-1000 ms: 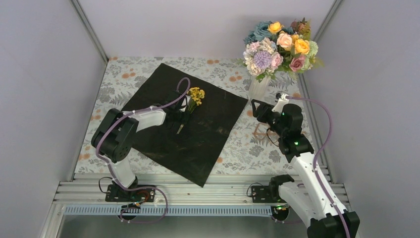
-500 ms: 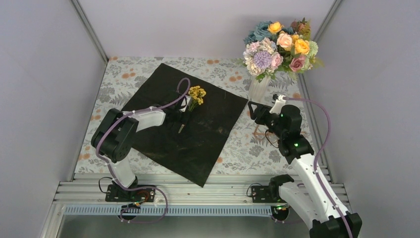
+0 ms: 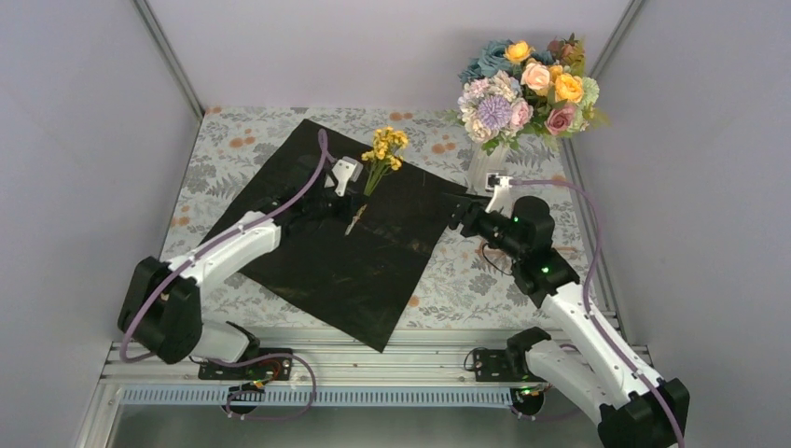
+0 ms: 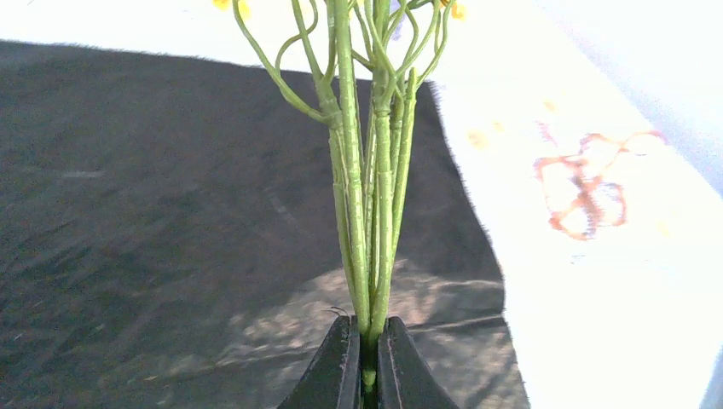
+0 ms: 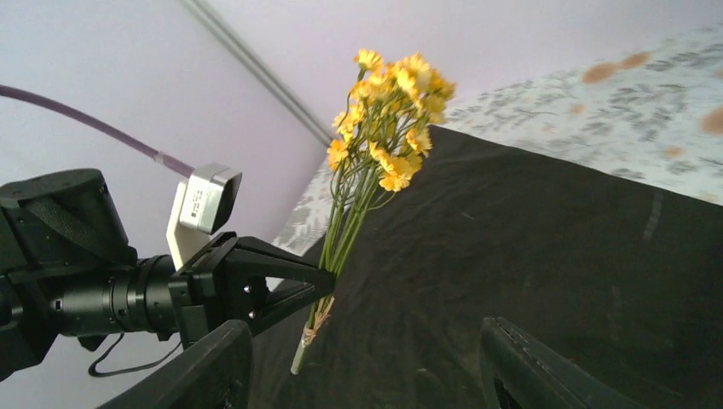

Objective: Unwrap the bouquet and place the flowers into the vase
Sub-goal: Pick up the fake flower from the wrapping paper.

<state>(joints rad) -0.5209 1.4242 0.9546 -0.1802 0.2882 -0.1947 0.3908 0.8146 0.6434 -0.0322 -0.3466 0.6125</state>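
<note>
1. Black fingers of the left gripper [image 4: 368, 341] were clamped tight on the green stems of a yellow sprig [image 4: 368, 204], close to their cut ends (the blooms ran off the top of the wrist view).
2. That sprig was held over the black sheet [image 3: 354, 266], upper centre of the overhead view.
3. To its right, the right gripper [image 5: 367, 371] gaped wide and empty, facing the sprig.
4. At upper right the white vase [image 3: 485, 168] stood on the tablecloth [image 3: 233, 140], carrying the other flowers [image 3: 527, 79].

Our left arm [image 3: 233, 250] stretches far forward, left gripper [image 4: 367, 331] pinched tight — our right gripper [image 5: 365, 332] faces leftward, jaws spread.
</note>
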